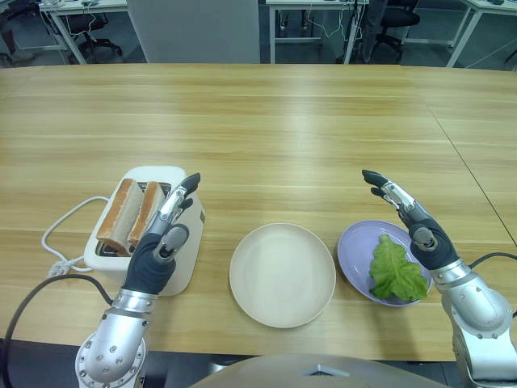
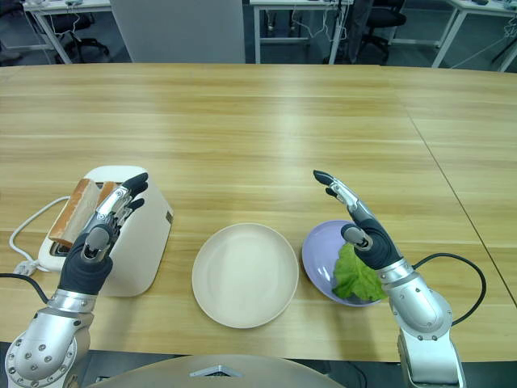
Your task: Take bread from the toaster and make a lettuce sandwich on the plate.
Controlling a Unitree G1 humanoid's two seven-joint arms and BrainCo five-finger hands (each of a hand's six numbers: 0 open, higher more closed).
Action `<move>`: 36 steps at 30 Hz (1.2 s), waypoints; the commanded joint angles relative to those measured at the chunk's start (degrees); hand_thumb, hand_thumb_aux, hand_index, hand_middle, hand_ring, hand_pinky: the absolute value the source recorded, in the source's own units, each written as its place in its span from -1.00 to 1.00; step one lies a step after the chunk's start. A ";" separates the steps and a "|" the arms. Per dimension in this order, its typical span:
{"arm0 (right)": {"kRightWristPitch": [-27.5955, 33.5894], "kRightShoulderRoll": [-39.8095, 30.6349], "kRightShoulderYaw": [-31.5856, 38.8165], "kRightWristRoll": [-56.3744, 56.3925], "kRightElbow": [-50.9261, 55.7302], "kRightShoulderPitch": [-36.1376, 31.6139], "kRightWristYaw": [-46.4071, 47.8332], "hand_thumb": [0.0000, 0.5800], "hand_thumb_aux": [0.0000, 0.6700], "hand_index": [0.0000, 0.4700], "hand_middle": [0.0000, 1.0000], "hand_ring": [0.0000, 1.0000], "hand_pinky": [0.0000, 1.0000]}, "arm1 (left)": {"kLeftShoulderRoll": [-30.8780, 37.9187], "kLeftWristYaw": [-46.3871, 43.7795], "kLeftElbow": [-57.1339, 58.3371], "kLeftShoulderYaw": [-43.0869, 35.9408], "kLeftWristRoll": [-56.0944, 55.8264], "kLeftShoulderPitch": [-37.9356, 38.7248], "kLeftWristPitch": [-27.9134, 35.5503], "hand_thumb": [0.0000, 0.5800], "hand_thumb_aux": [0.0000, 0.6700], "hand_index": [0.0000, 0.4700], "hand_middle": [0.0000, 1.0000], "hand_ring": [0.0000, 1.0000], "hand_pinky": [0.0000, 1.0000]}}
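A white toaster (image 1: 184, 257) stands at the left front of the table with two slices of bread (image 1: 129, 214) upright in its slots. My left hand (image 1: 161, 242) hovers over the toaster's right side, fingers stretched forward, holding nothing. A cream plate (image 1: 282, 274) lies bare in the middle front. To its right a lavender bowl (image 1: 356, 247) holds a green lettuce leaf (image 1: 396, 271). My right hand (image 1: 408, 217) is raised over the bowl's right rim, fingers extended and holding nothing.
The toaster's white cord (image 1: 60, 242) loops off its left side toward the table's front edge. The wooden table (image 1: 275, 129) stretches wide behind the objects. Desks and chairs stand in the room beyond its far edge.
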 commanded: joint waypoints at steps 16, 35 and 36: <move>-1.76 0.02 -0.46 -2.09 0.82 0.89 -0.66 -1.00 -1.00 -1.00 -1.00 -1.00 -1.00 | 16.25 0.41 5.69 22.08 27.00 -9.65 4.18 -1.00 -1.00 -1.00 -1.00 -1.00 -1.00; -2.04 -0.66 -1.47 -1.36 1.05 0.50 -0.23 -1.00 -1.00 -1.00 -1.00 -1.00 -1.00 | 19.18 -6.07 23.15 18.29 55.31 -3.72 8.38 -1.00 -1.00 -1.00 -1.00 -1.00 -1.00; -2.00 -0.65 -1.51 -1.32 0.96 0.61 -0.23 -1.00 -1.00 -1.00 -1.00 -1.00 -1.00 | 19.13 -6.26 23.22 18.48 55.34 -3.86 8.55 -1.00 -1.00 -1.00 -1.00 -1.00 -1.00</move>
